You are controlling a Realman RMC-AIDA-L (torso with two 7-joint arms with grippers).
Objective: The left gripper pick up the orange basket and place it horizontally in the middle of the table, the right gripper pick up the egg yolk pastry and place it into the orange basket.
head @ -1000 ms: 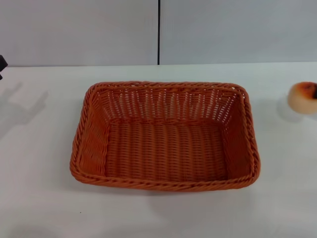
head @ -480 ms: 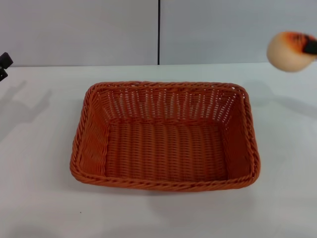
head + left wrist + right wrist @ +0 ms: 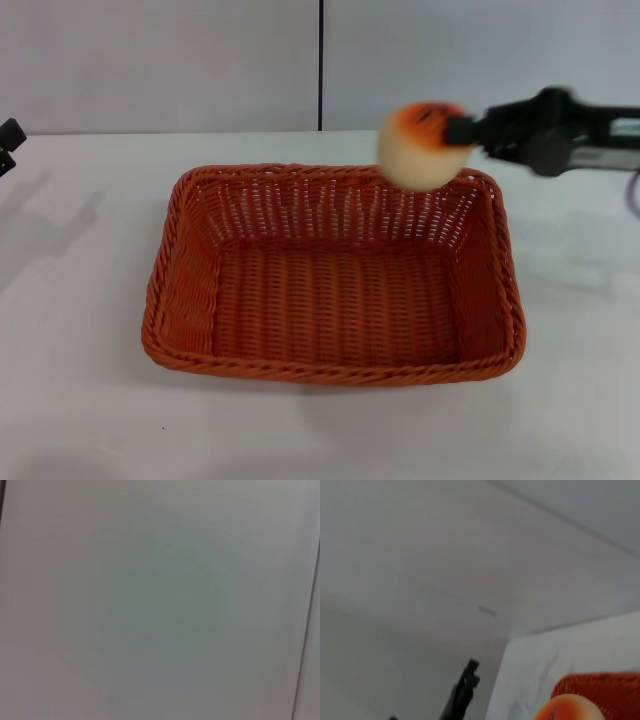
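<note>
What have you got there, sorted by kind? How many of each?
Baskets: 1, the orange basket on the table.
Pastries: 1, the egg yolk pastry, held above the basket by the right gripper.
Total: 2.

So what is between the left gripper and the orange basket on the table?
Nothing: in the head view only bare white table with shadows lies between the left gripper, at the far left edge, and the orange basket.
</note>
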